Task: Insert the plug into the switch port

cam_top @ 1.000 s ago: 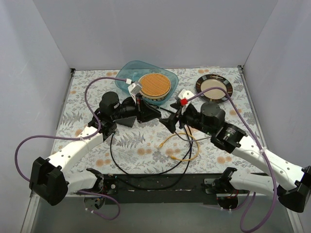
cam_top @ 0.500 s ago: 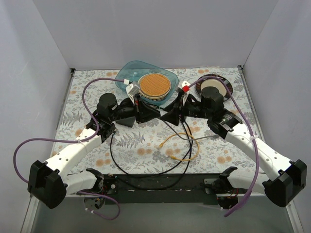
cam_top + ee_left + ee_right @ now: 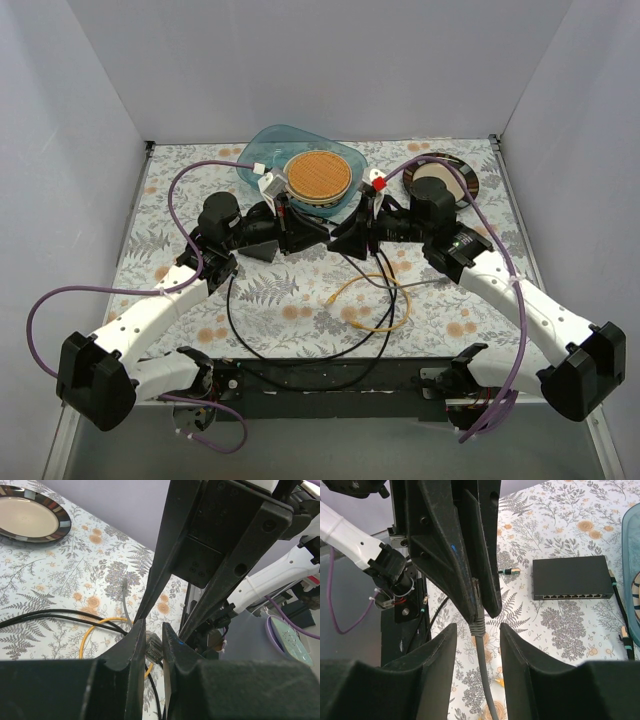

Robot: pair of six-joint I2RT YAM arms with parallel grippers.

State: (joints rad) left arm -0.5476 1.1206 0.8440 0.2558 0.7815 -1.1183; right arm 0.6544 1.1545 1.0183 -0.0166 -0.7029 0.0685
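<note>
My left gripper (image 3: 153,630) is shut on the clear plug (image 3: 154,647) of a grey cable. In the right wrist view the left fingers (image 3: 470,570) pinch the plug (image 3: 476,600) and the grey cable (image 3: 484,675) hangs down from it. My right gripper (image 3: 477,630) is open, with one finger on each side of that cable just below the plug, not touching it. The switch (image 3: 572,577) lies flat on the table beyond, with its row of sockets along the near edge. In the top view the two grippers (image 3: 325,235) (image 3: 338,240) meet tip to tip, and the left arm hides part of the switch.
A dark-rimmed plate (image 3: 440,180) sits at the back right. A blue dish holding a round woven mat (image 3: 318,175) stands at the back centre. A yellow cable (image 3: 370,300) and black cables (image 3: 300,345) loop on the floral cloth in front of the grippers.
My right arm has turned its gripper at the left gripper's tip and begun to close it. The left arm has hardly moved and still holds the plug.
</note>
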